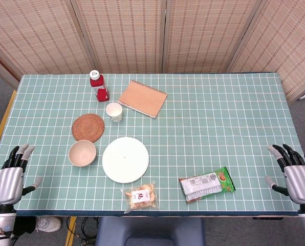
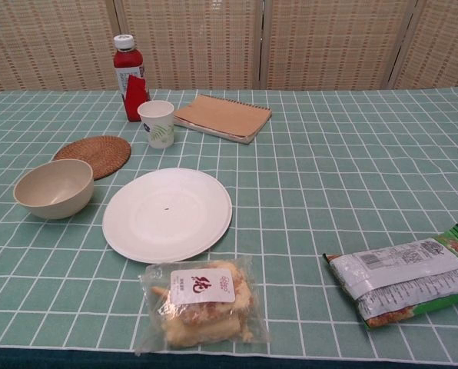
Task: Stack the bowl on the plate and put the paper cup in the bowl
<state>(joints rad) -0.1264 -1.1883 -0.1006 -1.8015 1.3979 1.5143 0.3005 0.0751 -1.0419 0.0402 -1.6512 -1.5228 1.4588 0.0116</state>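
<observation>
A beige bowl (image 1: pixel 82 152) (image 2: pixel 54 187) sits empty on the table, just left of a white plate (image 1: pixel 125 159) (image 2: pixel 167 214). Behind the plate stands an upright white paper cup (image 1: pixel 114 111) (image 2: pixel 157 123). My left hand (image 1: pixel 10 177) hovers at the table's near left corner, fingers apart and holding nothing. Mirroring it, my right hand (image 1: pixel 295 174) is at the near right corner, also empty with fingers spread. Both hands are well away from the bowl, plate and cup. The chest view shows neither hand.
A woven round coaster (image 1: pixel 88 127) lies behind the bowl. A red bottle (image 1: pixel 97 85) and a brown spiral notebook (image 1: pixel 142 98) stand farther back. A clear snack bag (image 1: pixel 140 197) lies in front of the plate, and a green snack packet (image 1: pixel 207 185) lies to the right.
</observation>
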